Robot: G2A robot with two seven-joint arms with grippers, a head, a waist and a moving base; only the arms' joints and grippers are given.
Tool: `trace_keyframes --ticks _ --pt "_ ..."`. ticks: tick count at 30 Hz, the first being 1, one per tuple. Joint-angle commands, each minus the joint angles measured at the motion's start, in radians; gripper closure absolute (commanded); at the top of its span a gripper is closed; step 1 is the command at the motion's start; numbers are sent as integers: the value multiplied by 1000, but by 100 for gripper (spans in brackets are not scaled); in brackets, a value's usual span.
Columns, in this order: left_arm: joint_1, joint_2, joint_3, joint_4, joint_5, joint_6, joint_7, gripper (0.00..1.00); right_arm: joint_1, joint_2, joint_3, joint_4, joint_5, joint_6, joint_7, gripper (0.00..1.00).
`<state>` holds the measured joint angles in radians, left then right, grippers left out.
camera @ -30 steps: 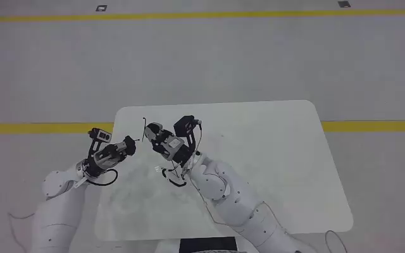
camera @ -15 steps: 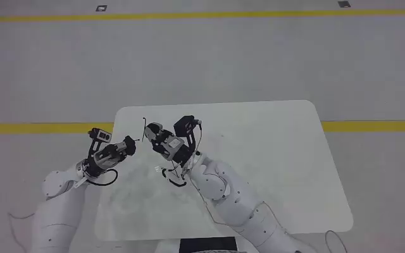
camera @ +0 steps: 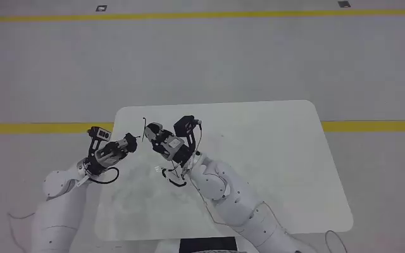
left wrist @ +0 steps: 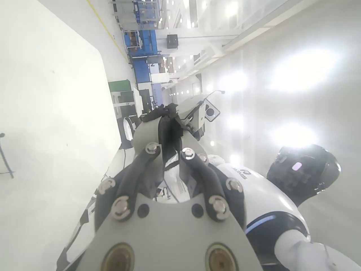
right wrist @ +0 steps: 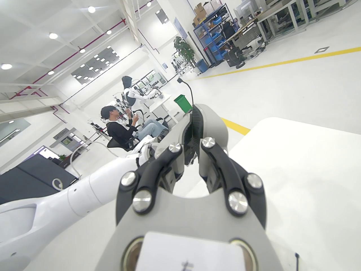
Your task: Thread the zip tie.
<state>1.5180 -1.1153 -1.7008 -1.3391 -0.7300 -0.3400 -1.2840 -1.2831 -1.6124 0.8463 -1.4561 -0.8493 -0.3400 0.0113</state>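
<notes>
— What has changed since the earlier frame?
— The left gripper (camera: 131, 140), jaws pressed together, has been shifted slightly toward the right gripper (camera: 148, 131), centre left of the frame.
— And the thin black plastic zip tie (camera: 144, 125)?
— It is clamped upright in the right jaws, above the white rounded table (camera: 266, 158).

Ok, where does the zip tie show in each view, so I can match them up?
Top view: the zip tie sticks out of the right jaws, near the far-left corner of the table.
Right wrist view: a thin black strand rising from that arm's own shut jaws, head at the tip.
Left wrist view: cannot tell; a thin dark strand against the table may be it.
Shared landmark: the white table.
</notes>
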Motion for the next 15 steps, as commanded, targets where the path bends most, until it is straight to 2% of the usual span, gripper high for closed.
trace_keyframes --ticks 1,5,10,15 --pt "21 -9 -26 -38 19 0 40 100 0 0 0 0 0 0 0 100" --pt "49 -32 -44 -70 59 0 76 100 0 0 0 0 0 0 0 100" --pt "60 -61 -64 -83 84 0 93 100 0 0 0 0 0 0 0 100" --pt "60 -61 -64 -83 84 0 93 100 0 0 0 0 0 0 0 100"
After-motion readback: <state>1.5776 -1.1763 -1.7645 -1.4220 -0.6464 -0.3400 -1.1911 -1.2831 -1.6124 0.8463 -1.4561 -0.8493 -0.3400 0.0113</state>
